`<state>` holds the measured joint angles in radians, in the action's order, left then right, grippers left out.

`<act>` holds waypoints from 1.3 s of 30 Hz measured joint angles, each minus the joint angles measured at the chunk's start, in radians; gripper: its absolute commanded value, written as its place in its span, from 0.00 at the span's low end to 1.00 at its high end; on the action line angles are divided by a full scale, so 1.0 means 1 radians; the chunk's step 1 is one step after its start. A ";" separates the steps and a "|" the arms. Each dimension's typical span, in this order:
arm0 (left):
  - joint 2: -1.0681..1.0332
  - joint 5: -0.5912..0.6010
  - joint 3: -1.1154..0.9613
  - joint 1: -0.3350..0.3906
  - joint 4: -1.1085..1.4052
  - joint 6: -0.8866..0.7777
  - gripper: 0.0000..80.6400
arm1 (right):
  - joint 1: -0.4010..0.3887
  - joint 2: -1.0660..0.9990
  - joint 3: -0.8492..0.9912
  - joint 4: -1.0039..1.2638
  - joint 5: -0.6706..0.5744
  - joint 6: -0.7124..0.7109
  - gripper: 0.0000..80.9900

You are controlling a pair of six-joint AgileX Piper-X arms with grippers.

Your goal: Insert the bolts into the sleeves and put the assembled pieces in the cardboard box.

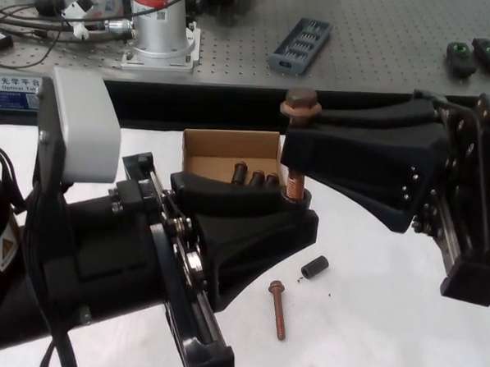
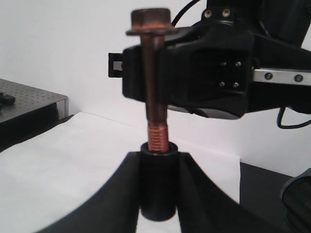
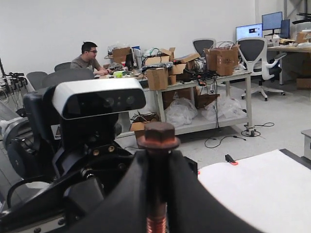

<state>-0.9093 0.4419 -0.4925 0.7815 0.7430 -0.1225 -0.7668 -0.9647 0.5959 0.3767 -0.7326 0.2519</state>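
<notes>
Left gripper (image 1: 287,204) sits closest to me in the high view, just off the near right corner of the cardboard box (image 1: 230,147). Its fingers are clamped on a black sleeve (image 2: 158,187), held upright. I see the right gripper (image 1: 298,157) directly above it, over the same box corner, pinched tight on a copper bolt (image 2: 150,73). That bolt is vertical, head up, with its threaded end at the sleeve's top opening and most of the shank above. Box is open, with a few assembled pieces (image 1: 258,178) standing inside against its near wall. Loose bolt (image 1: 278,310) lies flat on the white sheet (image 1: 377,330), well to the near side of the box. Loose sleeve (image 1: 314,268) lies between that bolt and the box, apart from both.
</notes>
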 measured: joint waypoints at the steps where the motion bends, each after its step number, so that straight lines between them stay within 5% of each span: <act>1: 0.000 0.000 0.000 0.000 0.000 0.000 0.01 | 0.000 0.000 0.000 0.000 0.000 0.000 0.16; 6: 0.000 -0.024 0.004 0.000 0.033 0.000 0.01 | 0.000 0.002 -0.002 -0.036 -0.016 0.002 0.43; 18: 0.000 -0.157 0.003 0.000 0.057 0.000 0.01 | 0.005 0.004 -0.005 -0.066 0.054 0.002 0.43; 25: 0.000 -0.229 0.001 0.000 0.068 0.000 0.01 | 0.084 0.072 -0.004 -0.121 0.102 -0.016 0.43; 29: 0.000 -0.300 -0.029 -0.004 0.009 -0.002 0.01 | 0.169 0.140 -0.004 -0.213 0.115 -0.021 0.34; 34: -0.034 -0.322 -0.209 -0.062 -0.396 -0.008 0.01 | 0.262 0.224 -0.004 -0.385 0.135 -0.026 0.03; 39: -0.166 -0.298 -0.365 -0.145 -0.555 -0.008 0.01 | 0.345 0.338 -0.004 -0.654 0.183 -0.200 0.05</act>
<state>-1.0757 0.1439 -0.8576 0.6368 0.1879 -0.1304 -0.4217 -0.6262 0.5914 -0.2775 -0.5491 0.0524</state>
